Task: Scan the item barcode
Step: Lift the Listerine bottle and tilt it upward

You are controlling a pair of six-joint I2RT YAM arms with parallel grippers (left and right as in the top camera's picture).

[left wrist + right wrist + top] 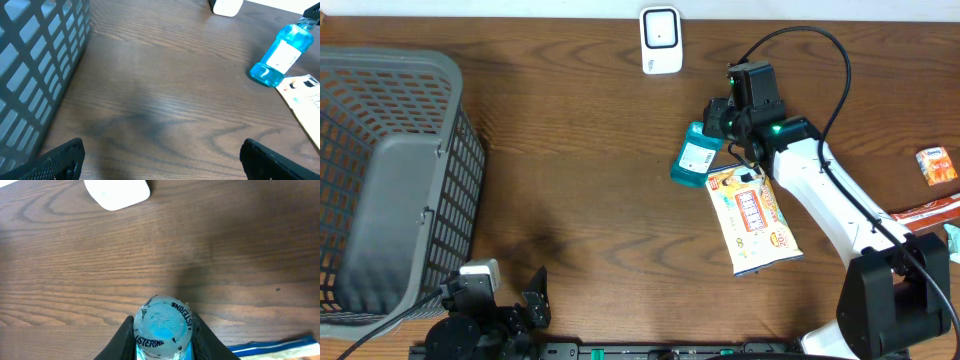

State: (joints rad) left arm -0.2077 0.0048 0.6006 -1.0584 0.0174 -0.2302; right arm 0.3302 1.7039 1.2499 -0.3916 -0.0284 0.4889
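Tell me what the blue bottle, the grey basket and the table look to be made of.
The bottle looks like clear, glossy plastic, since its blue contents show through. The basket looks like grey moulded plastic with a matte finish, going by its even lattice walls. The table is dark wood or a wood-look laminate, smooth with a low sheen. The grain shows, but not which of the two it is.

Lying smooth and faintly glossy, with dark brown wood grain, across the table (pixel 580 200). Gleaming as clear, shiny blue-tinted plastic in the bottle (pixel 682 172), with a matt white label (pixel 697 156). Showing as glossy white plastic in the scanner (pixel 661 40) at the far edge. Standing as matt grey plastic mesh in the basket (pixel 380 180) at the left edge. Shining as printed film in the snack pouch (pixel 755 215).
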